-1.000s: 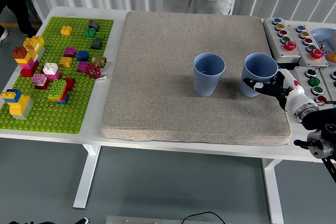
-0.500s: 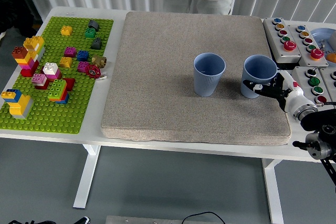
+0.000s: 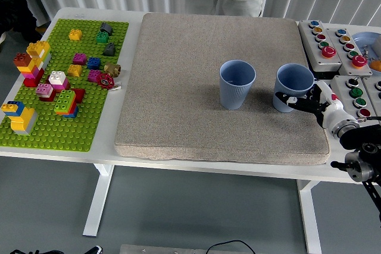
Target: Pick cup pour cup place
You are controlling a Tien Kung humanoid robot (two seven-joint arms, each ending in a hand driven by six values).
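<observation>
Though unlabelled, right cup [image 3: 293, 87] in robot hand [image 3: 309, 100].

Right hand [image 3: 309, 100] reaching in from right, fingers [image 3: 290, 99] curled, wrist level

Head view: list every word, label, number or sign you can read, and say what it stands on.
None can be read. The button panels at the table's right edge may carry labels, but they are too small to tell. The two blue cups, the bricks and the right hand show no print.
</observation>
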